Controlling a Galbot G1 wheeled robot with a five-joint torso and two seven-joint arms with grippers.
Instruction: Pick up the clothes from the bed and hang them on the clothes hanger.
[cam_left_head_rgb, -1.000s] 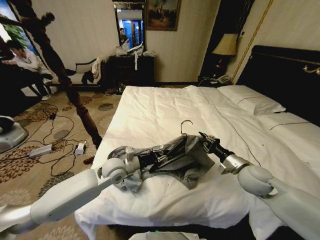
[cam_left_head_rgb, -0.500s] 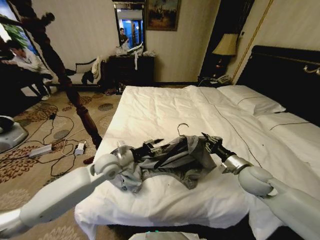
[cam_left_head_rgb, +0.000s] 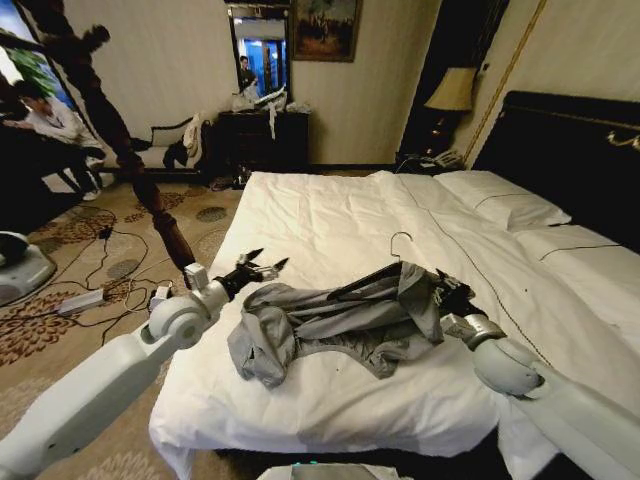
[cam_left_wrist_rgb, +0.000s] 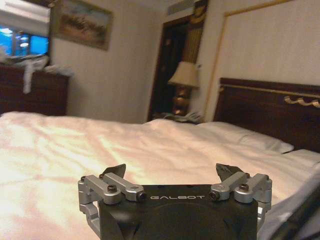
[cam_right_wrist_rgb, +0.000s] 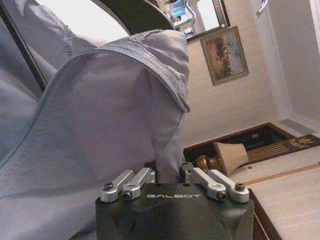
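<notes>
Clothes (cam_left_head_rgb: 340, 320): thin grey fabric, crumpled on bed (cam_left_head_rgb: 320, 215).
Right gripper (cam_right_wrist_rgb: 170, 172): apparently pinching a fold.
Left gripper (cam_left_head_rgb: 262, 267): spread, empty.

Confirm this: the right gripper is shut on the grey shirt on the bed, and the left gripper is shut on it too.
Only the left part is wrong: in the head view the left gripper is open, clear of the shirt. The right gripper is shut on it, on the bed.
</notes>
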